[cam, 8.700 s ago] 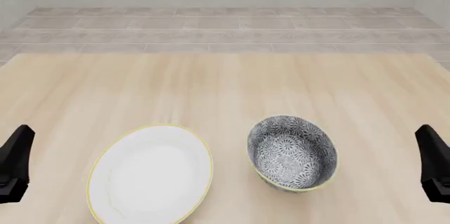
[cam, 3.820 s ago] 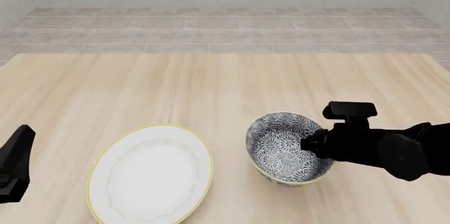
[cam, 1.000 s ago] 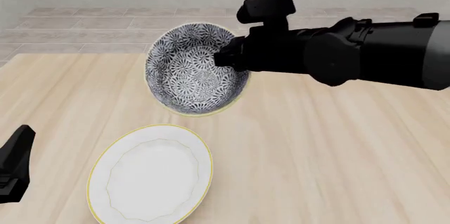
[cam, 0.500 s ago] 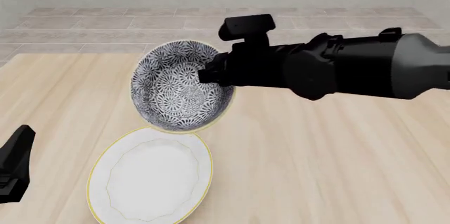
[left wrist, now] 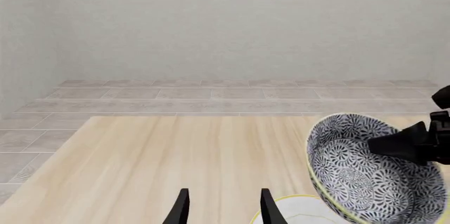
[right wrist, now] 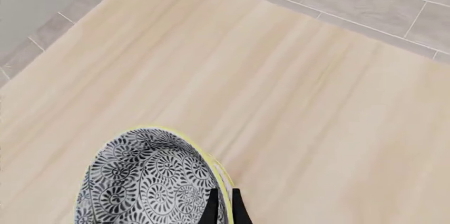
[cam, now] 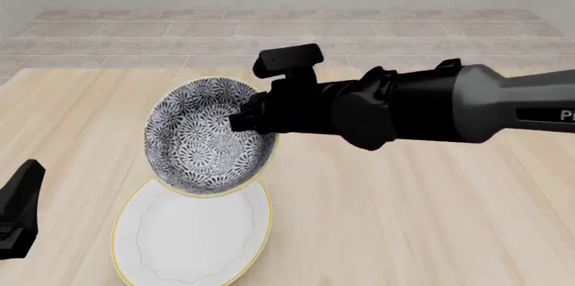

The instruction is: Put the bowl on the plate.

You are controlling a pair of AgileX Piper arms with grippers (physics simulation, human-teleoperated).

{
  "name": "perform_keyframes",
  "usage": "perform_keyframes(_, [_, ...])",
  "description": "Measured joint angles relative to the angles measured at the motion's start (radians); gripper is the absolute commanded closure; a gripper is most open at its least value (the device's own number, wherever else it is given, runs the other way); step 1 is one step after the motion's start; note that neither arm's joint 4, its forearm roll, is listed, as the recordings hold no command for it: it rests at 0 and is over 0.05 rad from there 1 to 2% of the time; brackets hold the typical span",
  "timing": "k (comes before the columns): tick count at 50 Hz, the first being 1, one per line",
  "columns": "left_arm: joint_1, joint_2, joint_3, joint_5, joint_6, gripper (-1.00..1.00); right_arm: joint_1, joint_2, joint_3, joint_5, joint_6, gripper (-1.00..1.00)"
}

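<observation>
The floral bowl [cam: 202, 139] hangs tilted in the air, its opening facing the camera, just above the far edge of the white plate [cam: 188, 239]. My right gripper [cam: 241, 123] is shut on the bowl's rim at its right side. In the right wrist view the fingers [right wrist: 211, 208] pinch the yellow-edged wall of the bowl [right wrist: 140, 187]. The left wrist view shows the bowl [left wrist: 369, 168] held aloft and a sliver of the plate [left wrist: 295, 211] below it. My left gripper [left wrist: 223, 211] stands open with nothing between its fingers, low at the table's left side [cam: 16, 215].
The wooden table [cam: 404, 219] stretches out to the right of the plate. A tiled floor [cam: 287, 37] and a pale wall lie beyond the table's far edge.
</observation>
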Motion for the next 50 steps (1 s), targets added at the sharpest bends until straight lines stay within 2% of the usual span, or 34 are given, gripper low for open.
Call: perform_keyframes(50, [0.0, 0.0, 0.0, 0.0, 0.0, -1.0, 0.066, 0.113, -0.022, -0.037, 0.036, 1.0])
